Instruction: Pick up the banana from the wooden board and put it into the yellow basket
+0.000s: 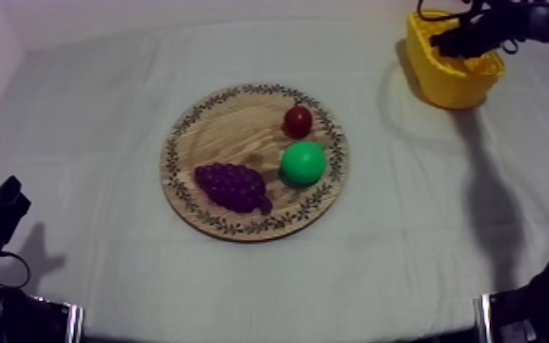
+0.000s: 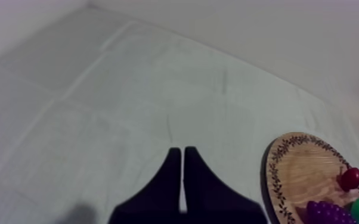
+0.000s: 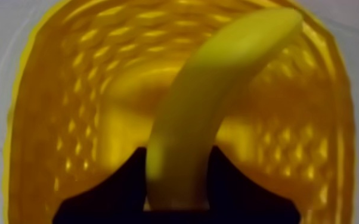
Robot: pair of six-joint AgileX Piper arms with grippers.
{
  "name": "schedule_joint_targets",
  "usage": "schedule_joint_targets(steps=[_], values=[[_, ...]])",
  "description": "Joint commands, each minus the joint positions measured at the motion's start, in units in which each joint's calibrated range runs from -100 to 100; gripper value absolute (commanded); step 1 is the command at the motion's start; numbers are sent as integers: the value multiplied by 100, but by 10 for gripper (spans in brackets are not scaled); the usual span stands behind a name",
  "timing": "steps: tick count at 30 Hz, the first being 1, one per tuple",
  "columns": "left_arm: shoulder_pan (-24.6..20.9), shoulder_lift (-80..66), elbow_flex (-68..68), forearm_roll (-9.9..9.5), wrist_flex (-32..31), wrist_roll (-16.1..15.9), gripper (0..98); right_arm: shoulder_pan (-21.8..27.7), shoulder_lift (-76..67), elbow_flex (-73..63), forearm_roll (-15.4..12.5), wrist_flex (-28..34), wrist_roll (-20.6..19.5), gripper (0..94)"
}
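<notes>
Right gripper [image 3: 176, 158] (arm outstretched) clasps banana [image 3: 217, 89] over yellow basket [image 3: 45, 119]; left gripper [image 2: 182, 154] closed.

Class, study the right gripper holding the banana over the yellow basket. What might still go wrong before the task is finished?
1. The right gripper holds the banana near one end only, so the long free part may swing, or slip out too soon.
2. The banana's far tip lies close to the rim of the yellow basket. On release it might catch there and tip out onto the table.
</notes>
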Motion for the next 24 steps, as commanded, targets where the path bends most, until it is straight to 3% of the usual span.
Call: schedule_joint_targets(steps=[1, 7, 12, 15, 19, 22, 24], values=[[-2, -5, -1, -3, 0, 1, 1, -26, 15, 59, 64, -90, -70, 331], [-2, -5, -1, -3, 0, 1, 1, -83, 13, 238, 6, -338, -35, 392], [-2, -5, -1, -3, 0, 1, 1, -45, -157, 301, 121, -316, -214, 398], [-2, -5, -1, -3, 0, 2, 1, 3, -458, 475, 75, -312, -153, 279], [-2, -5, -1, -3, 0, 1, 1, 40, -1197, 1250, 156, -866, -169, 81], [-2, -5, -1, -3, 0, 0, 1, 114, -1964, 1979, 190, -1171, -117, 32], [-2, -5, -1, -3, 0, -1, 1, 215, -2543, 2439, 71, -1212, 17, 19]])
